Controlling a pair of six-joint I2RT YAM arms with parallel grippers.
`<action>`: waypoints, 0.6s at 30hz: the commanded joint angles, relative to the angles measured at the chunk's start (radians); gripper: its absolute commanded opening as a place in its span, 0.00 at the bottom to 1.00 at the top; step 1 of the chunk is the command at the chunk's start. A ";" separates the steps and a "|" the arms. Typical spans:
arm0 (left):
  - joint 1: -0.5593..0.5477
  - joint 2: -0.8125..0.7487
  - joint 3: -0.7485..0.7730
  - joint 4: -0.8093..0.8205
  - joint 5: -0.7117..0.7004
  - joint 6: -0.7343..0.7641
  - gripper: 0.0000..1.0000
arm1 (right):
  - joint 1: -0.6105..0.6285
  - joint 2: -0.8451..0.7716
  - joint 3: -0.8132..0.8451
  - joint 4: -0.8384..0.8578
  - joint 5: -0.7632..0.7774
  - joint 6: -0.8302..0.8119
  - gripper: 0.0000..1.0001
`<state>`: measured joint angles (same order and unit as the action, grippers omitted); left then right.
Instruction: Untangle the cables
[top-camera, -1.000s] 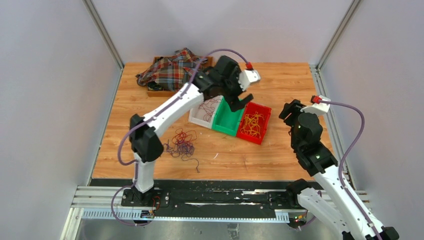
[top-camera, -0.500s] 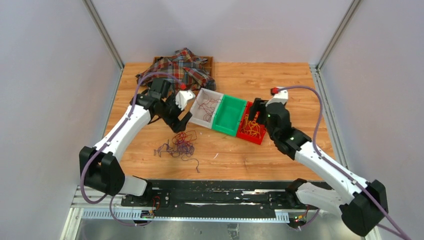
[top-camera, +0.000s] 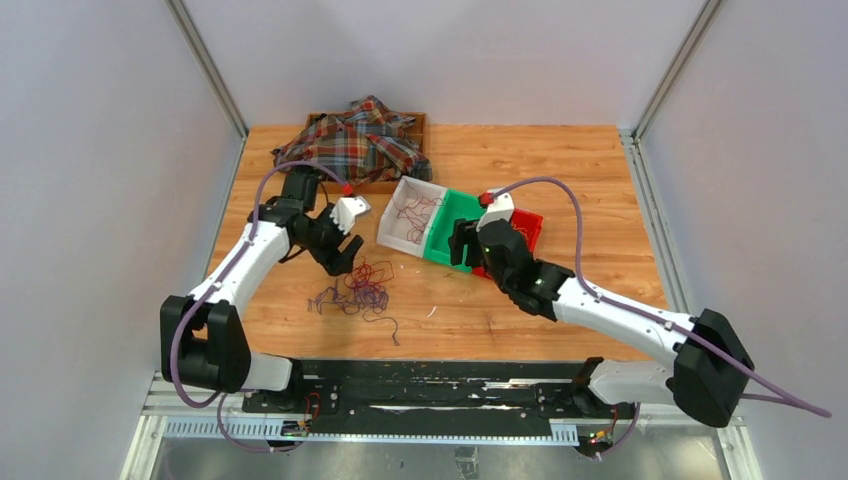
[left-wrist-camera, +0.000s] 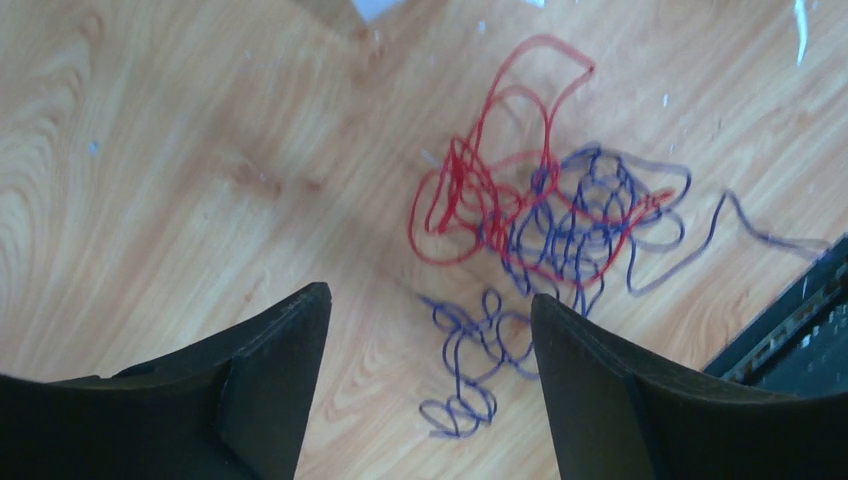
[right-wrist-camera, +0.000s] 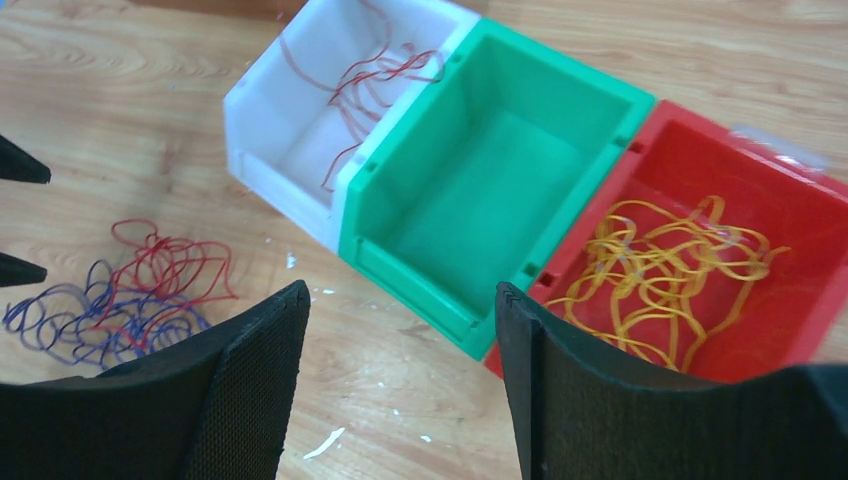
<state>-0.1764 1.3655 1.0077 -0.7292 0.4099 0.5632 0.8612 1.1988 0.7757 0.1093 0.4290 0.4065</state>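
With the left gripper (left-wrist-camera: 428, 298) and right gripper (right-wrist-camera: 402, 290) both spread and empty, the cables (left-wrist-camera: 545, 215) — right of centre in the left wrist view — could be pinched whole, red and blue loops dragged together.

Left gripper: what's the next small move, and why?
Probably lower the left gripper, open beside the tangle, onto the protruding red loop and close. Red wires already lie in the white bin.
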 joint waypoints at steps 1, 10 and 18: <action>0.065 -0.009 -0.021 -0.204 0.104 0.332 0.79 | 0.052 0.060 0.005 0.084 -0.049 0.019 0.68; 0.075 -0.028 -0.106 -0.263 0.018 0.573 0.76 | 0.113 0.201 0.063 0.118 -0.103 0.019 0.68; 0.075 -0.039 -0.204 -0.117 -0.060 0.572 0.62 | 0.117 0.225 0.051 0.130 -0.121 0.057 0.68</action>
<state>-0.1070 1.3533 0.8555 -0.9501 0.3935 1.1152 0.9642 1.4158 0.8066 0.2115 0.3206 0.4309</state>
